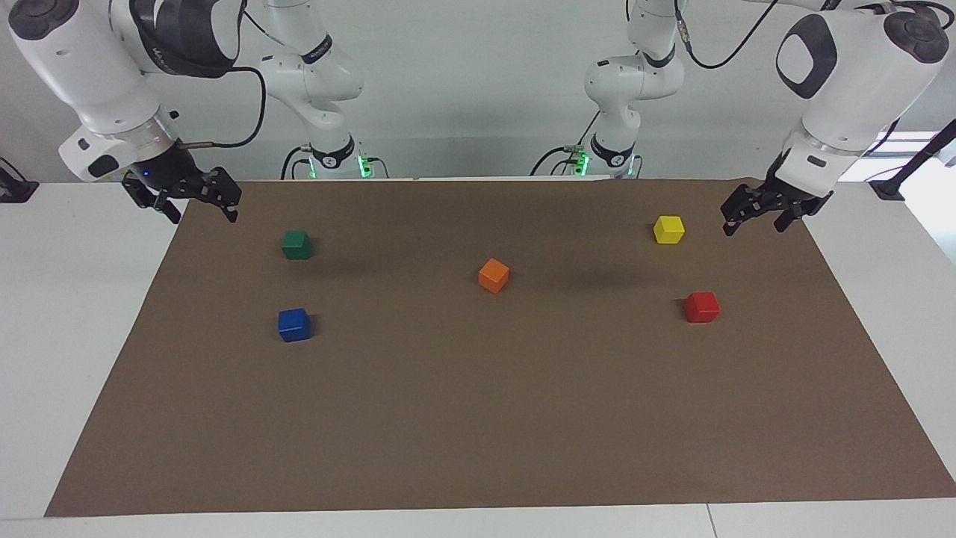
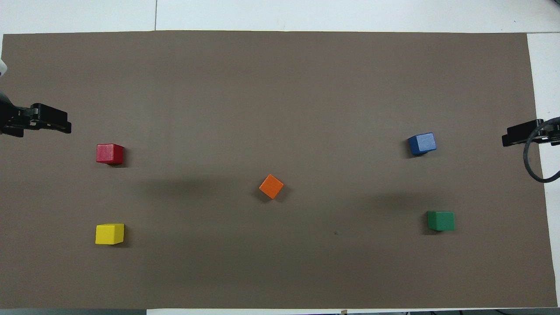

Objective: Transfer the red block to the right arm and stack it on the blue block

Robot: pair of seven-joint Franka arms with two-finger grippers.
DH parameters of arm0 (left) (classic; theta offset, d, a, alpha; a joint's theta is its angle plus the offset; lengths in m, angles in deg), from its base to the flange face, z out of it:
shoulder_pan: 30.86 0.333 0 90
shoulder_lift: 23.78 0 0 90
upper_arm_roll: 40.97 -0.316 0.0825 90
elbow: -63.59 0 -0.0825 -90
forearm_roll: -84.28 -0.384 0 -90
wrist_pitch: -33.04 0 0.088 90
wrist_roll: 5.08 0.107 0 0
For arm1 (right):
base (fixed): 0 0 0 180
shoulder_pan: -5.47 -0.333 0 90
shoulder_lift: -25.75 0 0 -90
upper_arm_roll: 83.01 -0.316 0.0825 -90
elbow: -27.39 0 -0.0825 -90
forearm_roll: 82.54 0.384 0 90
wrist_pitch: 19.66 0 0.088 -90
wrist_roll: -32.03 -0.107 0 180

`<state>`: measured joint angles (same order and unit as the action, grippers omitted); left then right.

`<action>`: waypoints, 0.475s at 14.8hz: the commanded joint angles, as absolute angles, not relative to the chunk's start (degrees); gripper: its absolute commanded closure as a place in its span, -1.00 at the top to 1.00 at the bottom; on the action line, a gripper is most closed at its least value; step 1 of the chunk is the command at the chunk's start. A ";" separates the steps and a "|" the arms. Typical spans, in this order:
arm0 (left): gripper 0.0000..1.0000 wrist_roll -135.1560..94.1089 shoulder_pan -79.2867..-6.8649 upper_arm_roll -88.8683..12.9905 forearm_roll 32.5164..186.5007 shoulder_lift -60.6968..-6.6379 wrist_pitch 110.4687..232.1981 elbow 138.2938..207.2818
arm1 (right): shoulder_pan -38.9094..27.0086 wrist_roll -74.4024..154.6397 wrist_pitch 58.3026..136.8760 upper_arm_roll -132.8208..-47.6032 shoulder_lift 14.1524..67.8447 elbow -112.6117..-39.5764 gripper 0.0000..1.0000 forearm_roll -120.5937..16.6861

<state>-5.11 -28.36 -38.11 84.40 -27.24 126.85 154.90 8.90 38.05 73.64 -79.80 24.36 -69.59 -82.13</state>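
Red cube waits untouched while both pincers hang wide and empty

We judge the red block light, rigid and glossy, best pinched across two flat sides; it sits on the mat at five o'clock of the yellow cube, near the left pincer; the blue block lies toward the right pincer.

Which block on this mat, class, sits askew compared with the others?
The orange block, mid-mat, is turned corner-on, while the red block, blue block, yellow and green sit roughly square. Nothing is spilled or damaged.
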 commanded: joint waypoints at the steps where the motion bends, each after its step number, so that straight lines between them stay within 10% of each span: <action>1: 1.00 -4.29 -29.01 -38.86 84.37 -27.83 127.34 153.94 | 9.61 37.39 74.04 -80.20 23.55 -70.43 1.00 -81.66; 7: 1.00 -4.38 -28.66 -40.78 84.37 -25.02 130.31 160.95 | 9.69 37.39 73.86 -80.20 23.55 -70.43 1.00 -81.58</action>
